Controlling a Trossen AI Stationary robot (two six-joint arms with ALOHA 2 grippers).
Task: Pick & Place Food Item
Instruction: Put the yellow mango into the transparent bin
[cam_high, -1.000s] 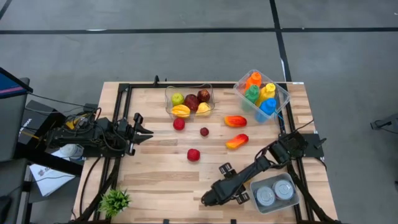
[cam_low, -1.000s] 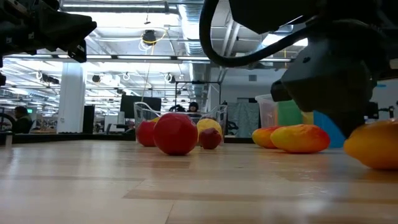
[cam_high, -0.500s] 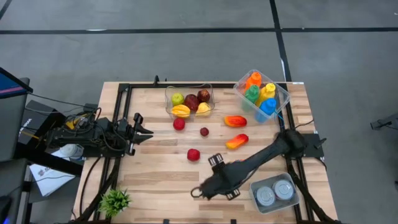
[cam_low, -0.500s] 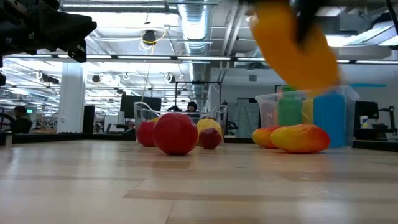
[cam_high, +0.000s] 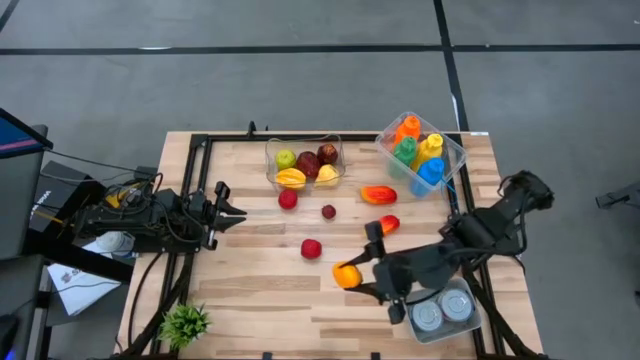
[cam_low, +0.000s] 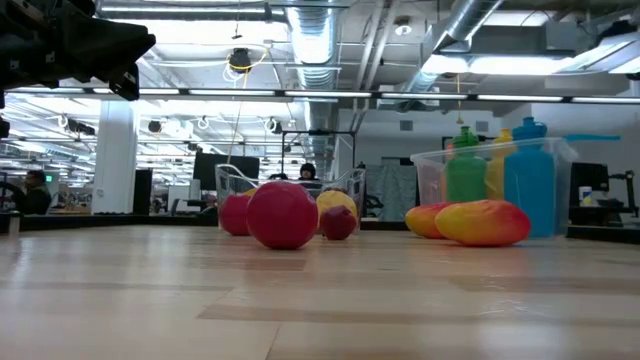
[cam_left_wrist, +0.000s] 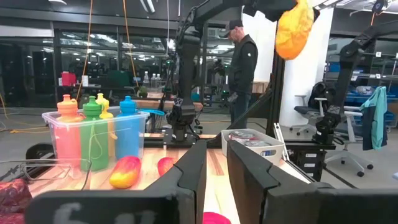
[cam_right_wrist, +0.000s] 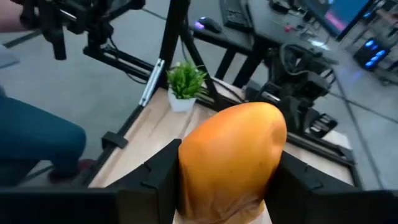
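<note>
An orange-yellow fruit (cam_right_wrist: 233, 140) hangs above the table's near middle, with my right gripper (cam_high: 352, 278) shut on it. The left wrist view shows the fruit (cam_left_wrist: 293, 28) high in the air. It is out of the low view. Two red-orange fruits (cam_high: 378, 194) (cam_high: 388, 224), two red balls (cam_high: 288, 200) (cam_high: 311, 248) and a small dark fruit (cam_high: 329, 211) lie loose on the wood. My left gripper (cam_high: 238, 210) waits at the table's left edge, its fingers a narrow gap apart with nothing between them. My right gripper pinches the orange-yellow fruit by its two opposite sides (cam_right_wrist: 189, 171) between the two fingers (cam_right_wrist: 163, 174). The rounded end sticks out past the fingertips. The fingers point toward the table's left edge, slanting slightly down. The fruit is lifted clear of the table.
A clear bin of fruit (cam_high: 305, 165) and a clear bin of coloured bottles (cam_high: 420, 150) stand at the far edge. A tub with cans (cam_high: 440, 310) sits at the near right, and a small plant (cam_high: 185, 322) at the near left. A person stands beyond the table (cam_left_wrist: 242, 62).
My right gripper has risen from the table's near edge with the orange-yellow fruit. It has tipped from pointing down to nearly level and gone a little toward the far edge. The fruit is lifted clear and has left the low view.
</note>
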